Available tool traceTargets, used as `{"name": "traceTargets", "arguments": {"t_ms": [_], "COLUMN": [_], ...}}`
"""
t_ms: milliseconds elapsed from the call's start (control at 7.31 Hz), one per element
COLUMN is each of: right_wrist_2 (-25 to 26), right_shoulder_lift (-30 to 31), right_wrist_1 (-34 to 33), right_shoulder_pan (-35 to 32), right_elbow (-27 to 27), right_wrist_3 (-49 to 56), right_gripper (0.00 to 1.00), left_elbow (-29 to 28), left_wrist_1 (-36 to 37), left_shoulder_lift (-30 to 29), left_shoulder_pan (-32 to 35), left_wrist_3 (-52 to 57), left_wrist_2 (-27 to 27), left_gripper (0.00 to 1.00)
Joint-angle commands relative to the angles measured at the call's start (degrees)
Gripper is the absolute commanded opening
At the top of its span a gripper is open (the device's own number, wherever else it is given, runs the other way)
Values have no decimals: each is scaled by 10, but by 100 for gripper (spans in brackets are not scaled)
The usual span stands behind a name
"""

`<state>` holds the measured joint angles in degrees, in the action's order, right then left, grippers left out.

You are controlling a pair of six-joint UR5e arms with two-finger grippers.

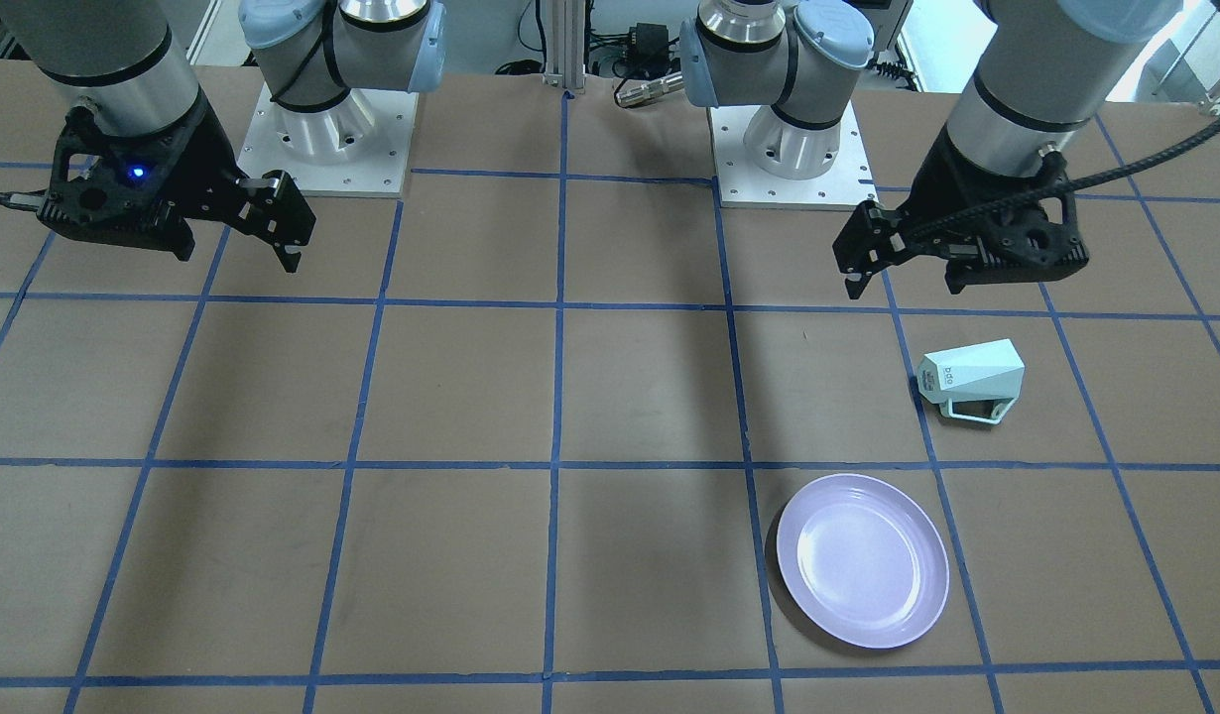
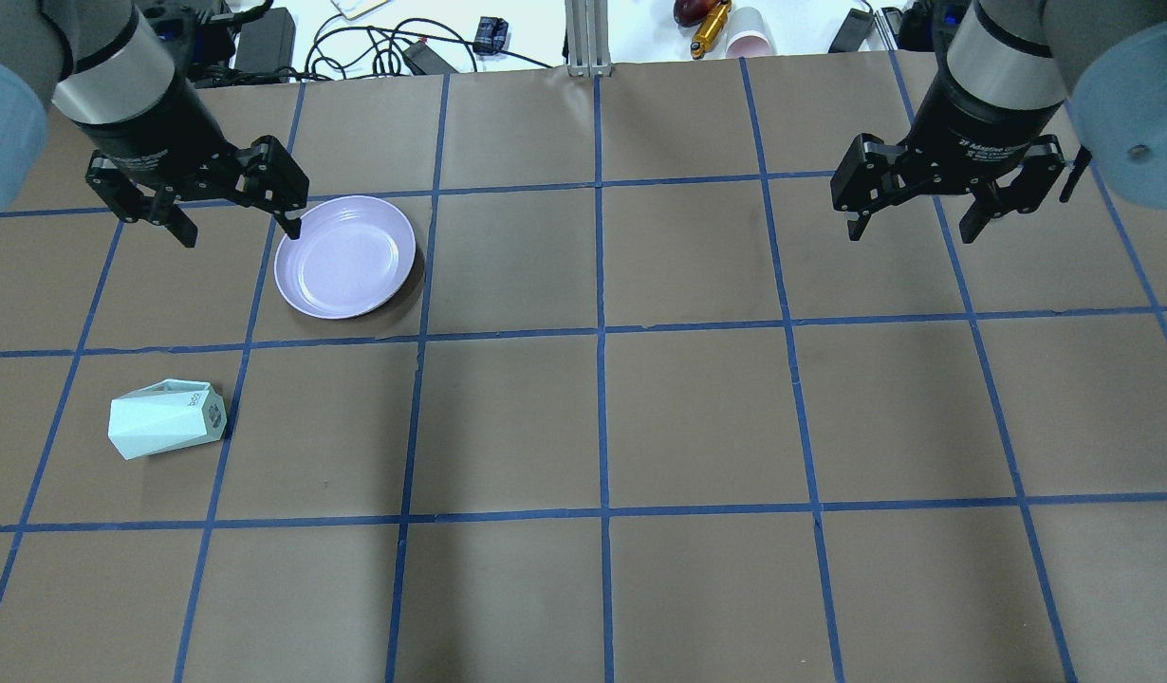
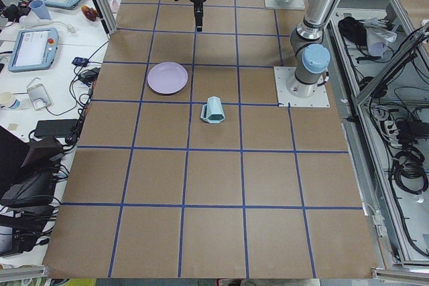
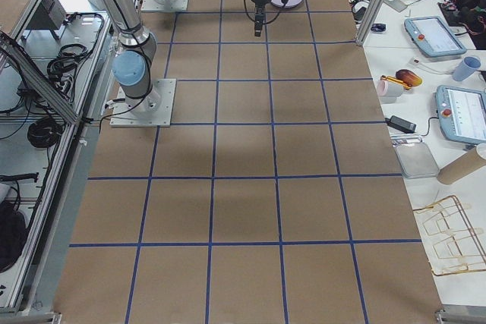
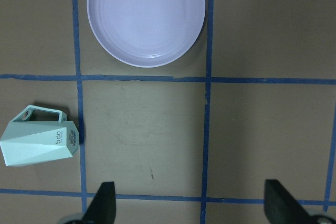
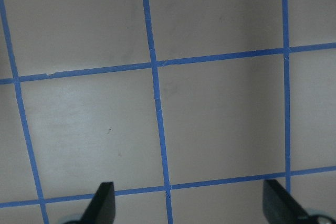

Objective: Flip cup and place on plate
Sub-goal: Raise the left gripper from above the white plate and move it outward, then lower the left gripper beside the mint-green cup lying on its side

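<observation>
The pale mint cup (image 2: 166, 418) lies on its side on the table's left half, base with dark lettering towards the middle; it also shows in the left wrist view (image 5: 39, 141) and front view (image 1: 972, 380). The lavender plate (image 2: 346, 256) sits empty one grid square beyond it, also in the left wrist view (image 5: 146, 17) and front view (image 1: 861, 558). My left gripper (image 2: 240, 232) is open and empty, high above the table by the plate's left rim. My right gripper (image 2: 911, 232) is open and empty, high over the right half, far from both.
The brown table (image 2: 697, 417) carries a blue tape grid. Cables, power bricks and a pink paper cup (image 2: 747, 43) lie beyond its far edge. Side benches with tablets (image 3: 33, 48) stand past that edge. The arm bases (image 1: 327, 149) sit at the robot's side.
</observation>
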<state>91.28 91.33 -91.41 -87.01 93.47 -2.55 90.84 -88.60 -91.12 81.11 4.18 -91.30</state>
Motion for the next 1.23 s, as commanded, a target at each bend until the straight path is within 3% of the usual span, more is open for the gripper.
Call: {"name": "traceTargets", "arguments": {"t_ms": [0, 547, 684, 1095], "right_wrist_2": [0, 0, 0, 0], "right_shoulder_lift": [0, 1, 0, 1], "right_wrist_1": [0, 0, 0, 0], "right_shoulder_pan": [0, 0, 0, 0], "right_elbow": [0, 0, 0, 0], "right_wrist_3": [0, 0, 0, 0], "right_gripper": [100, 100, 100, 100], "left_elbow": [0, 36, 59, 122], "left_wrist_1": [-1, -2, 2, 39], "left_shoulder_lift": [-12, -42, -56, -99], "left_shoulder_pan": [-107, -330, -363, -403], "left_wrist_3": [101, 329, 376, 435], "left_wrist_2": [46, 67, 115, 118], "left_gripper": [100, 100, 100, 100]}}
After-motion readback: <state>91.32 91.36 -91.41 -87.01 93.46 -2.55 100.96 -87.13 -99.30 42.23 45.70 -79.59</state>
